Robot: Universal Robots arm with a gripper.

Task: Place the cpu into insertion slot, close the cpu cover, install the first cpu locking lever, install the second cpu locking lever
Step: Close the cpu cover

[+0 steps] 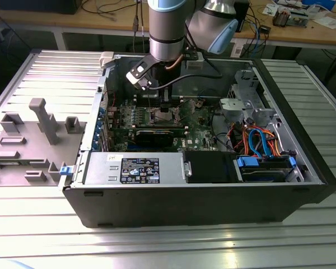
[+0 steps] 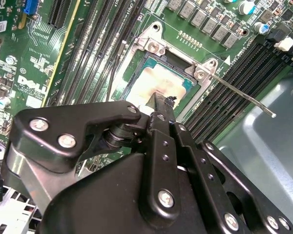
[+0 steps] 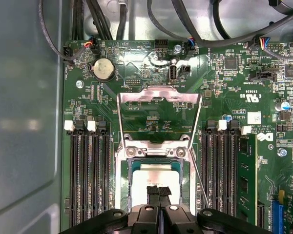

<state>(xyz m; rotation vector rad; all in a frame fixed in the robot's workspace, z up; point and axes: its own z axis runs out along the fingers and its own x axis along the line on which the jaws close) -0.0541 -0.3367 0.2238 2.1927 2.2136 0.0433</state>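
We see the gripper (image 3: pixel 159 191) with its two black fingers pressed together and nothing between them. The tips are right over the cpu (image 3: pixel 151 174); we cannot tell whether they touch it. The cpu lies flat in the insertion slot (image 3: pixel 122 178), silver top up, so we judge the first step done.

The cpu cover (image 3: pixel 158 95) stands tilted open behind the socket and is not yet lowered. In the second wrist view one locking lever (image 2: pixel 244 97) juts out free over the memory slots (image 2: pixel 229 78). A second thin rod (image 2: pixel 113 73) on the opposite side also looks unlatched. So the cover and both levers are left.

A coin battery (image 3: pixel 103 69) and cables (image 3: pixel 101 19) lie beyond the cover. In the exterior view the arm reaches down into the open computer case (image 1: pixel 185 204), where the case walls, the long black card (image 1: pixel 157 134) and the power supply (image 1: pixel 134 168) hem in the approach.
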